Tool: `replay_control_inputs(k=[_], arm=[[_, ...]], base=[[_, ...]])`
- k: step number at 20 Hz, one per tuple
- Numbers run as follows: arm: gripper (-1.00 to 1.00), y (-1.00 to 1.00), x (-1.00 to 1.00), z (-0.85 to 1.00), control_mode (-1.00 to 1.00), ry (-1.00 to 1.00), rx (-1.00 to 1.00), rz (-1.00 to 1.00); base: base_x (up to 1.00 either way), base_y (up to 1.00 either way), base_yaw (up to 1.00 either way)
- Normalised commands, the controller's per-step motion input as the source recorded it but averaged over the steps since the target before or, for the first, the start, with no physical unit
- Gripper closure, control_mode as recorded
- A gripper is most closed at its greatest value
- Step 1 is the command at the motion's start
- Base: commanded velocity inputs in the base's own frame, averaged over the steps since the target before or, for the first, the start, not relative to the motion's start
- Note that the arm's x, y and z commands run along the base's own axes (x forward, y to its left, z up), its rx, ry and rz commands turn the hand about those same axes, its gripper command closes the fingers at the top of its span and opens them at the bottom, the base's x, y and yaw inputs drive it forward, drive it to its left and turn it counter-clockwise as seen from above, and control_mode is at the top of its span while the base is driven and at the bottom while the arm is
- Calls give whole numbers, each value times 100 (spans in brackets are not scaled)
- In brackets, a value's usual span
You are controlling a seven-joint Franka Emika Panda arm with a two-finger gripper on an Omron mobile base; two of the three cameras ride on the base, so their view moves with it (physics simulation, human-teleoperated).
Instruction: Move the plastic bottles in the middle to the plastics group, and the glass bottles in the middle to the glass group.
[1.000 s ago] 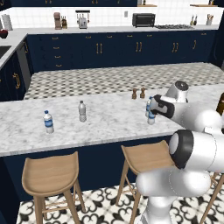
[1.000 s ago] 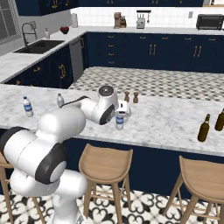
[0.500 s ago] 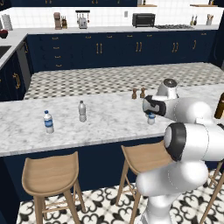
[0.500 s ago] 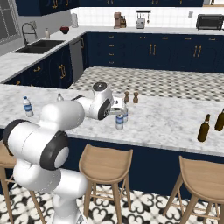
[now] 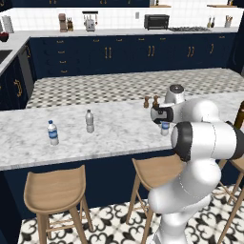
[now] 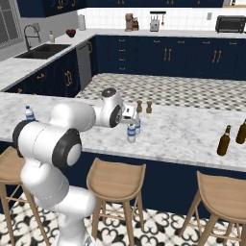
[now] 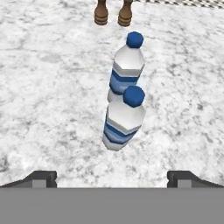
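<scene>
Swung leftward, jaws spread above two water bottles point(image 7: 124, 116), two brown shakers point(image 7: 113, 13) just beyond.

Arm swung further left across counter point(image 5: 114, 128) over last second: hand point(image 5: 162, 114) was right of two middle bottles point(image 6: 131, 133), now sits above and slightly left of them in left base view. In right base view hand point(image 6: 126, 112) shifted from covering bottles to hovering above them. Forearm and elbow folded closer toward base. Bottles unmoved.
</scene>
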Motion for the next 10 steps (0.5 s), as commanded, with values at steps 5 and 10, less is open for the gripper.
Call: replay_control_inputs(k=[5,10], arm=[[-100,-24,2,-4,-100,-7,5,-13],[-100,-10,4,0,-100,0,12,-4]], base=[[0,0,0],[0,0,0]])
